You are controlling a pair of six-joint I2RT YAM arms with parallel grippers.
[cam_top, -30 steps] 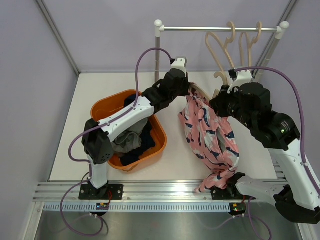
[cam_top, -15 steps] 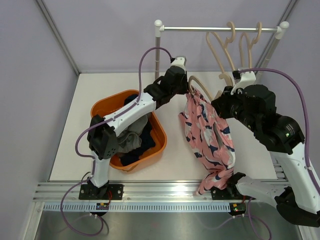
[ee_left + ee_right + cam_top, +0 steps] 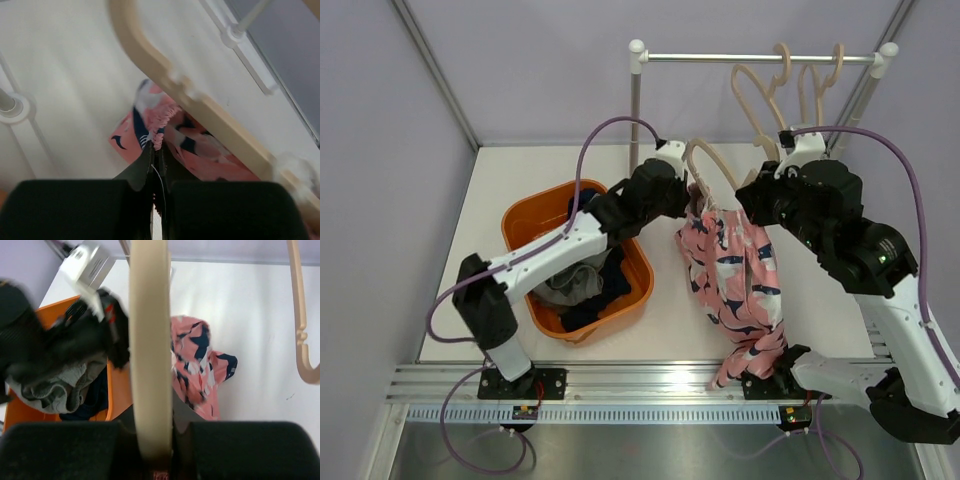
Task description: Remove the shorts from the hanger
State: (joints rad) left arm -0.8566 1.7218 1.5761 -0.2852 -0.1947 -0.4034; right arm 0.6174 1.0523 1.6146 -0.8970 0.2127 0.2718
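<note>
You had the left jaws pinched shut on the pink patterned cloth shorts and the right jaws clamped on the pale wooden hanger.

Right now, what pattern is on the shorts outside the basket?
Pink shorts, dark-blue and white markings; clearest in top external view.

Walls: plain pale lilac panels on the left, far and right sides.
Struts: slim grey metal bars running slantwise up the far corners.
Table: flat, matt white, filling the space between the walls.
Rack: at the far right of the table, a metal bar across two white-capped posts.
Rail: ribbed aluminium along the near table edge.
Sheet: dull grey metal nearest the camera.
Light: soft, even, with faint shadows.
</note>
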